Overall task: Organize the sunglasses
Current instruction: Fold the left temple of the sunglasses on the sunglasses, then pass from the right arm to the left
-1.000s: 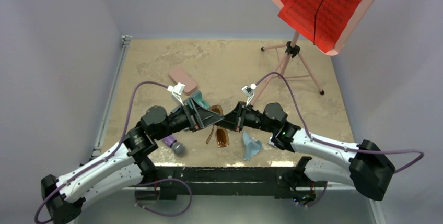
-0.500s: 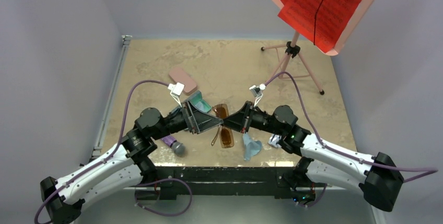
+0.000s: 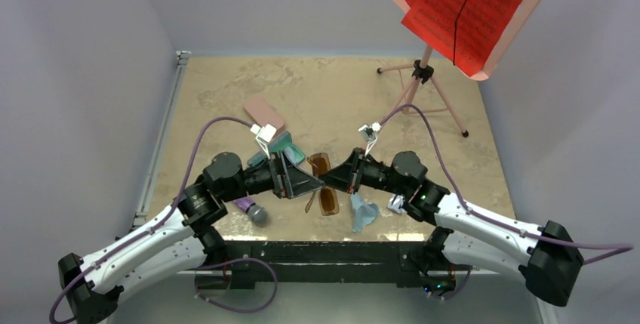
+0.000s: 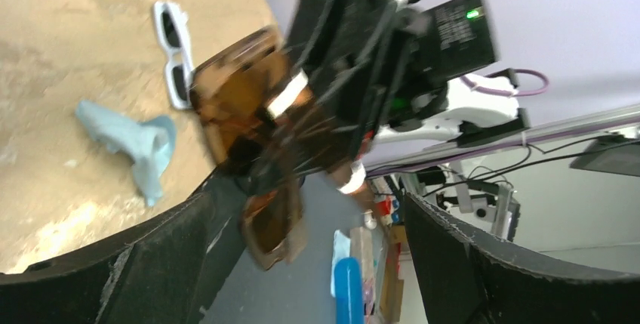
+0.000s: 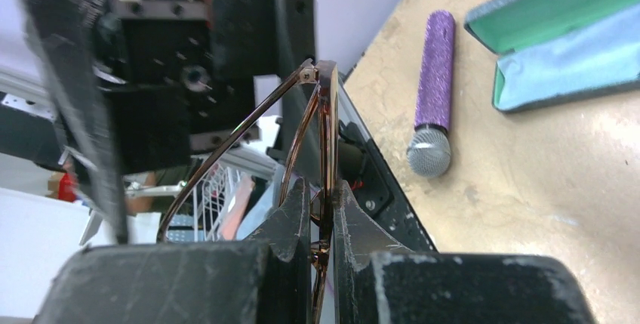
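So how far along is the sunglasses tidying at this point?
Done: nothing stowed; the open green-lined case shows only a light blue cloth. In hand: the right gripper is shut on the thin brown-framed sunglasses, raised before the open left gripper. Left: casing that pair, plus the chunky white-framed sunglasses lying on the table.

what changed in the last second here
The right arm's elbow swung out to its right, uncovering the chunky white sunglasses; the right gripper, shut on the thin brown-framed sunglasses, carried them slightly rightward. The left gripper stayed open beside them. The pink case, open teal case, purple microphone and blue cloth did not move.
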Controlling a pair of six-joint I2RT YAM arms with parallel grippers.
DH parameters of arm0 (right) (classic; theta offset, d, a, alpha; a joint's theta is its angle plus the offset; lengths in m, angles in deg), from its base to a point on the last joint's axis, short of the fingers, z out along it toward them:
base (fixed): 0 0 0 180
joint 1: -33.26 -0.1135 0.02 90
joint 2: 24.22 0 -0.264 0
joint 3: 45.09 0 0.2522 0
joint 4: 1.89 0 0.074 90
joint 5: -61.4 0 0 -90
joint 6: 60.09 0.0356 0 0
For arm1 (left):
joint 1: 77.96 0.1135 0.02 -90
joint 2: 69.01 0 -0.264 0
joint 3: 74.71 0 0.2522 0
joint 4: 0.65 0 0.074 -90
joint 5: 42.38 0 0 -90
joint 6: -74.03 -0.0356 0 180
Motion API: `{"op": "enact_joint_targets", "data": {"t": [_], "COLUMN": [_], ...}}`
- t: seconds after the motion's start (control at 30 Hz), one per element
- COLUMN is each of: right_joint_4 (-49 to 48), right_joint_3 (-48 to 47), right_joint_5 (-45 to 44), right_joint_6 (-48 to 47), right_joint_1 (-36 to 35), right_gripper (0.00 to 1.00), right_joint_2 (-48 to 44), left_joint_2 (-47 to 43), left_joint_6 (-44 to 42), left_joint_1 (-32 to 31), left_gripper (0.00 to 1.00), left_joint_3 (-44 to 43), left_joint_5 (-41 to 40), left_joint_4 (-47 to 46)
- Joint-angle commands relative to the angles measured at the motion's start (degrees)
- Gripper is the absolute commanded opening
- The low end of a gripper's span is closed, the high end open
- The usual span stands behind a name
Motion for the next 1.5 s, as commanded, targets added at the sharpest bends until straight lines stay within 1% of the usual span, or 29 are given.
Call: {"op": "enact_joint_targets", "data": {"t": [0.0, 0.1, 0.17, 0.27, 0.43, 0.63, 0.77, 0.9, 1.07, 1.23, 1.37, 1.47], "right_joint_4": [-3.7, -3.4, -3.1, -4.9, -10.9, -18.1, -16.3, -12.4, -10.3, -10.2, -9.5, -9.3], "right_joint_3": [-5.6, -6.2, -6.6, -6.5, -5.5, -3.5, -3.5, -3.3, -2.2, -1.8, -1.7, -1.4], "right_joint_5": [0.0, 0.9, 0.9, 1.9, 4.1, 5.6, 4.4, 0.4, -5.5, -7.6, -8.9, -9.4], "right_joint_6": [-2.1, -2.5, -2.7, -2.0, 1.1, 3.8, 3.6, 3.3, 3.8, 4.1, 4.0, 4.1], "right_joint_1": [-0.2, -0.2, -0.1, -0.2, -0.2, -0.2, -0.2, -0.2, -0.2, -0.2, -0.2, -0.2], "right_gripper": [0.00, 0.00, 0.00, 0.00, 0.00, 0.00, 0.00, 0.00, 0.00, 0.00, 0.00, 0.00], "right_joint_2": [-1.8, -1.3, -1.2, -0.9, -0.1, -0.8, -2.3, -2.7, -2.6, -2.4, -1.9, -1.5], "left_joint_2": [-0.6, -0.5, -0.6, 0.2, 2.6, 2.9, 1.9, 1.7, 2.8, 4.5, 6.5, 7.9], "left_joint_6": [-2.2, -2.5, -2.5, -2.1, -0.5, 0.0, 1.1, 2.1, 4.6, 7.4, 9.3, 10.0], "left_joint_1": [-0.3, -0.3, -0.3, -0.3, -0.3, -0.3, -0.3, -0.3, -0.3, -0.3, -0.3, -0.3], "left_gripper": [1.00, 1.00, 1.00, 1.00, 1.00, 1.00, 0.97, 0.96, 0.89, 0.78, 0.73, 0.68], "left_joint_3": [-1.4, -2.3, -2.3, -1.6, 0.7, 1.7, 3.4, 4.2, 6.1, 7.7, 8.0, 7.6], "left_joint_5": [-0.6, -2.1, -2.9, -1.8, 3.0, 3.2, 4.7, 7.6, 12.3, 14.0, 15.5, 16.0], "left_joint_4": [9.5, 12.1, 12.3, 9.7, 0.6, -0.4, -4.7, -9.6, -18.1, -25.3, -30.1, -32.1]}}
